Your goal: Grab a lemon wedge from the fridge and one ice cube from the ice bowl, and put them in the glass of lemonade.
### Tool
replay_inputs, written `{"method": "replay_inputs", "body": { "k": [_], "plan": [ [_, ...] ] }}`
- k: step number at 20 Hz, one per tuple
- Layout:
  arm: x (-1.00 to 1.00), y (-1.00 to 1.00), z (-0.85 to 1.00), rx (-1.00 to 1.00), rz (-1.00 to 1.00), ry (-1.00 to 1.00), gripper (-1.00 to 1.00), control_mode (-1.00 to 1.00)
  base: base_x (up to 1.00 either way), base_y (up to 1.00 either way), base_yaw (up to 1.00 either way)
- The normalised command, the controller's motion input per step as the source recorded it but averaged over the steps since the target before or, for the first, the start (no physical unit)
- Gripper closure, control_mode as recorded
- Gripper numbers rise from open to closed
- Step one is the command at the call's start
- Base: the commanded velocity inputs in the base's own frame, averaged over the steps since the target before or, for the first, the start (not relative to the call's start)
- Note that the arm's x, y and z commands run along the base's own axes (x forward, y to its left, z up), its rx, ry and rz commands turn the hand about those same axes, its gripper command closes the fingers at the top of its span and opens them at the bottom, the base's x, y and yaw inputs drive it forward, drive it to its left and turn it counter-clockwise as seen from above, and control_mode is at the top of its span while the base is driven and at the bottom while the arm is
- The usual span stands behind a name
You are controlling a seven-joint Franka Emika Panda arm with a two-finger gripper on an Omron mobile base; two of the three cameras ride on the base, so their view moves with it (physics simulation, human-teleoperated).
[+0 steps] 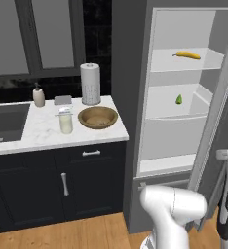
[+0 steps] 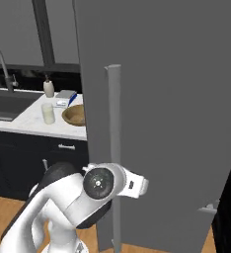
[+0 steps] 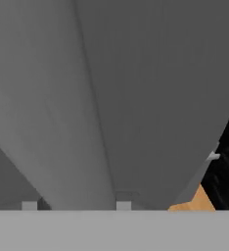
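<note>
The arm is folded low at 5 o'clock in the left base view, its hand beside the fridge door's bar handle (image 2: 114, 148); how wide the fingers stand I cannot tell. I judge the fridge (image 1: 177, 116) is just opened, so next is a reach onto the middle shelf for the lemon wedge (image 1: 179, 99). At 10 o'clock wait the glass of lemonade (image 1: 66, 121) and ice bowl (image 1: 98, 117).

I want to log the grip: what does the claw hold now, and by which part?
It cannot be told. The claw is low at the fridge handle, but its jaws are hidden there.
</note>
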Motion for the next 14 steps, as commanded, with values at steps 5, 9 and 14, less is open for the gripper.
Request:
{"method": "replay_inputs", "body": {
  "k": [5,9,14],
  "plan": [
    [-0.92,-0.44,0.04,0.01,-0.19,0.11,1.00,-1.00,0.00,0.00,0.00],
    [-0.68,-0.02,0.45,-0.02,-0.15,0.16,-1.00,-1.00,0.00,0.00,0.00],
    [-0.43,0.43,0.72,-0.18,-0.01,0.00,-1.00,-1.00,0.00,0.00,0.00]
  ]
}}
